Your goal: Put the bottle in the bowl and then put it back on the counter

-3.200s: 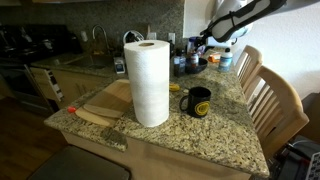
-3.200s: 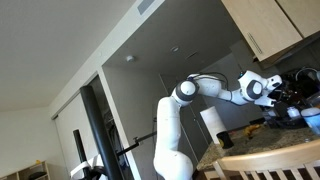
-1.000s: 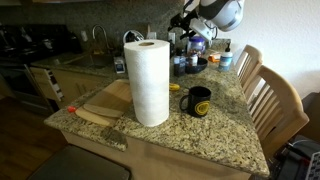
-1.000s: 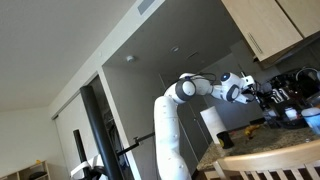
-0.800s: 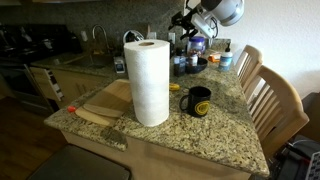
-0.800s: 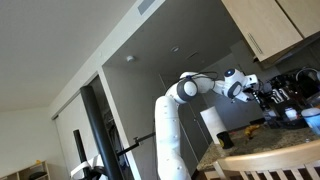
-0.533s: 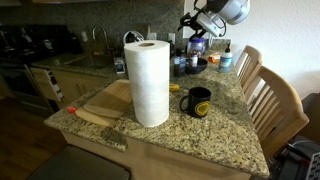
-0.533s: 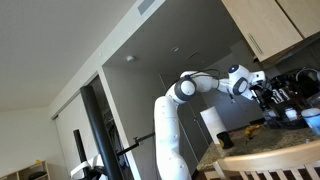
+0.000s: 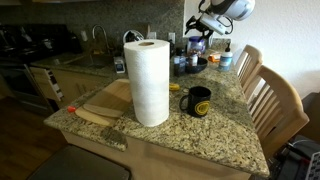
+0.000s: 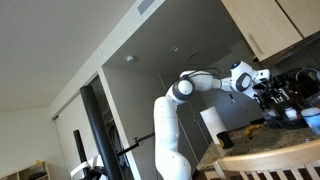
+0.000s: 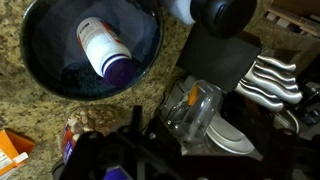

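Bottle (image 11: 102, 47) stands upright inside the dark bowl (image 11: 50, 78) on the granite worktop (image 11: 22, 112); claw (image 9: 193, 40) hangs above, jaws apart, holding nothing.

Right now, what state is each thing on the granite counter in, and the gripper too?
Small white bottle with red-orange label: standing upright in the bowl, not gripped.
Wide dark blue bowl: upright, holding the bottle.
Gripper: open, empty, clear of the bottle.
White paper towel roll: standing upright.
Black mug with yellow mark: upright on the granite counter.
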Available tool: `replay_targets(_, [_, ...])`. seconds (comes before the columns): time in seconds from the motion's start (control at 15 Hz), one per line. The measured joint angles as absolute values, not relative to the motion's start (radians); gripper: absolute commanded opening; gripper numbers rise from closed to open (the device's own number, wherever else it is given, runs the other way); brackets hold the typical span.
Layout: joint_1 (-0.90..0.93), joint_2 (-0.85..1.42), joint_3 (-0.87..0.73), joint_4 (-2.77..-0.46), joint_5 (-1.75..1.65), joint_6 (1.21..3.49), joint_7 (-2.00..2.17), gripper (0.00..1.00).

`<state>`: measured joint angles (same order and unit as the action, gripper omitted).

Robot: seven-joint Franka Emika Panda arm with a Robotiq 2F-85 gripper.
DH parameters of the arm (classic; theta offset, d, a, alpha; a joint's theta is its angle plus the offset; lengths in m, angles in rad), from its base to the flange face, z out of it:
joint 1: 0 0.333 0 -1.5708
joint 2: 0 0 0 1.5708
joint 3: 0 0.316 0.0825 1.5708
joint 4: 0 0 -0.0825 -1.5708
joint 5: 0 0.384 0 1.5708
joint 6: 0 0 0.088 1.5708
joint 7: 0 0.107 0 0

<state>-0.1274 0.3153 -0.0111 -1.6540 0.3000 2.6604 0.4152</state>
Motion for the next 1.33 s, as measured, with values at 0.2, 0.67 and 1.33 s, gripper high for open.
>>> replay_targets(0.2, [-0.116, 0.315, -0.032, -1.640, 0.285, 2.580, 0.415, 1.00])
replay_targets(0.67, [-0.097, 0.321, -0.062, -1.629, 0.247, 2.535, 0.433, 1.00])
replay_targets(1.33, [-0.097, 0.366, -0.074, -1.630, 0.246, 2.484, 0.433, 1.00])
